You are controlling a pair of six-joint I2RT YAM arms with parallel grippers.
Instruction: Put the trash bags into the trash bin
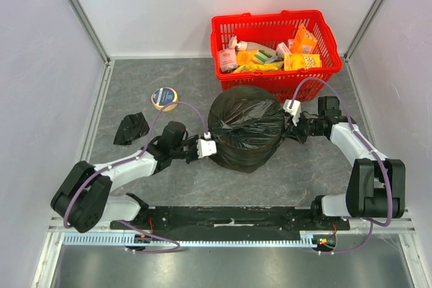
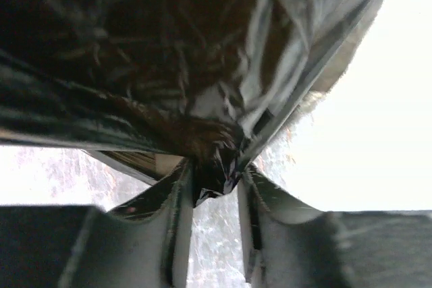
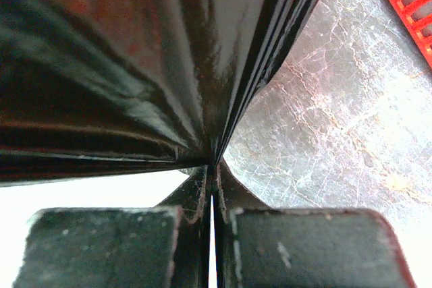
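The left end effector (image 2: 214, 183) was nearly closed, letting go of a fold of the large black trash bag (image 1: 245, 128). The right end effector (image 3: 212, 170) was clamped flat on film at the opposite side. The trash bin could not be identified (possibly hidden beneath that bag). Risk: uneven pulling could tear the thin film or slip a pinch. A second crumpled bag (image 1: 131, 128) lay on the desk (image 1: 310, 166), and the red basket (image 1: 270, 17) stood beyond.
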